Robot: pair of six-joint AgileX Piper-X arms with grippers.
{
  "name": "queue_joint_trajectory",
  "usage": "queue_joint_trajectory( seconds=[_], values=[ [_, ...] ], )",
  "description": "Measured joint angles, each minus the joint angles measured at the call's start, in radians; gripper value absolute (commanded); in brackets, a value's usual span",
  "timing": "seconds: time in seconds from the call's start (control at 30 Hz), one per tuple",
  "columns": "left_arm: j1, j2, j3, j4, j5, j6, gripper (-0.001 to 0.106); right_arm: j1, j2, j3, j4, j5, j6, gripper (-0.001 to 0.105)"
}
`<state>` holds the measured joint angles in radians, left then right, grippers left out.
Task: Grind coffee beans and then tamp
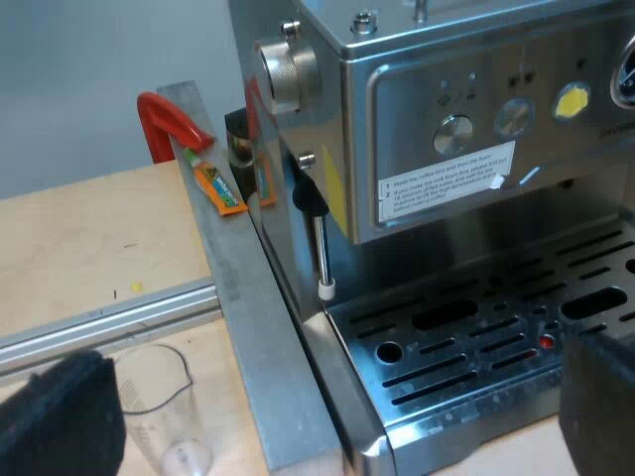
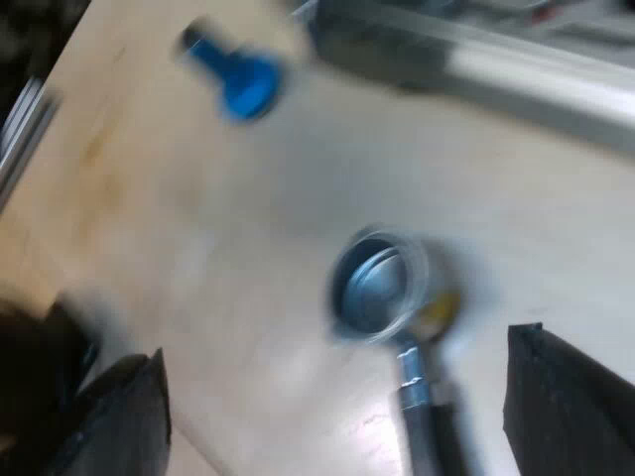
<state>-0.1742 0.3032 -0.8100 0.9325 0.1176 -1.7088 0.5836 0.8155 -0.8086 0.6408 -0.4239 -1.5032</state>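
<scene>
The espresso machine stands close before my left gripper, whose black fingers are spread wide open with nothing between them. Its steam wand hangs beside the slotted drip tray. A clear measuring glass stands on the wood by one fingertip. My right gripper is open above the metal holder, which lies loose on the table with its basket facing up and its dark handle running between the fingers. A blue tamper lies farther off on the table.
A grey metal beam runs along the machine's side, with a red clamp and an orange label on it. An aluminium rail crosses the wooden table. The front edge of the machine's base lies beyond the holder.
</scene>
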Motion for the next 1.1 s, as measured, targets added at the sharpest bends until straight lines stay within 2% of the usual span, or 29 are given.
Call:
queue_joint_trajectory(
  seconds=[0.1, 0.27, 0.33, 0.4, 0.6, 0.63, 0.7, 0.9, 0.97, 1.1],
  values=[
    [0.012, 0.025, 0.0, 0.0, 0.0, -0.005, 0.09, -0.133, -0.026, 0.0, 0.023, -0.029, 0.0, 0.07],
    [0.081, 0.094, 0.0, 0.0, 0.016, -0.006, 0.09, -0.341, -0.088, 0.0, 0.096, -0.061, -0.05, 0.07],
    [0.13, 0.124, 0.0, 0.0, 0.05, -0.009, 0.09, -0.442, -0.117, 0.0, 0.162, -0.062, -0.098, 0.07],
    [0.152, 0.129, 0.0, 0.0, 0.057, -0.009, 0.09, -0.512, -0.137, 0.0, 0.206, -0.07, -0.147, 0.07],
    [0.156, 0.129, 0.0, 0.004, 0.077, -0.009, 0.09, -0.717, -0.186, 0.0, 0.345, -0.114, -0.3, 0.07],
    [0.156, 0.129, 0.0, 0.005, 0.077, -0.009, 0.09, -0.727, -0.189, 0.0, 0.348, -0.118, -0.304, 0.07],
    [0.156, 0.129, 0.0, 0.006, 0.077, -0.009, 0.09, -0.77, -0.219, 0.0, 0.391, -0.141, -0.374, 0.07],
    [0.152, 0.112, 0.0, 0.039, 0.079, -0.009, 0.09, -0.748, -0.341, 0.0, 0.41, -0.148, -0.414, 0.07],
    [0.126, 0.067, 0.003, 0.046, 0.079, 0.008, 0.09, -0.731, -0.394, 0.0, 0.428, -0.15, -0.451, 0.07],
    [0.104, -0.054, -0.003, 0.048, 0.084, 0.032, 0.09, -0.7, -0.502, 0.0, 0.456, -0.138, -0.457, 0.07]
  ],
)
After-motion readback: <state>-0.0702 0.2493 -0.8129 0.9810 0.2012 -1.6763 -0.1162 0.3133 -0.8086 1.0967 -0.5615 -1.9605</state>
